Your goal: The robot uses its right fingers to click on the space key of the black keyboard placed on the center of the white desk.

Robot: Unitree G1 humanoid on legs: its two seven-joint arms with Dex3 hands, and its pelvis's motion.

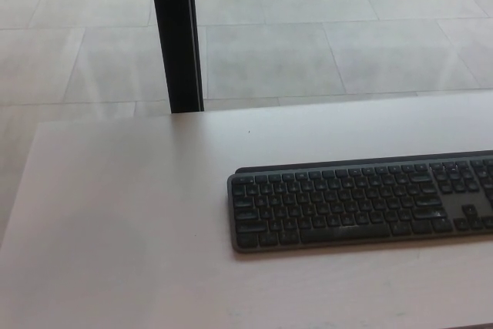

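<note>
Black keyboard (360,203) flat on the white desk (123,221), over on the right side, with its right end cut off by the edge of the picture. Space key (344,233) in the bottom row of keys, near the front edge, with nothing touching it. No robot hand anywhere in the head view, left or right, so no way to tell if open or closed; behind the desk, a black post (176,35) standing on a pale tiled floor (323,28).
</note>
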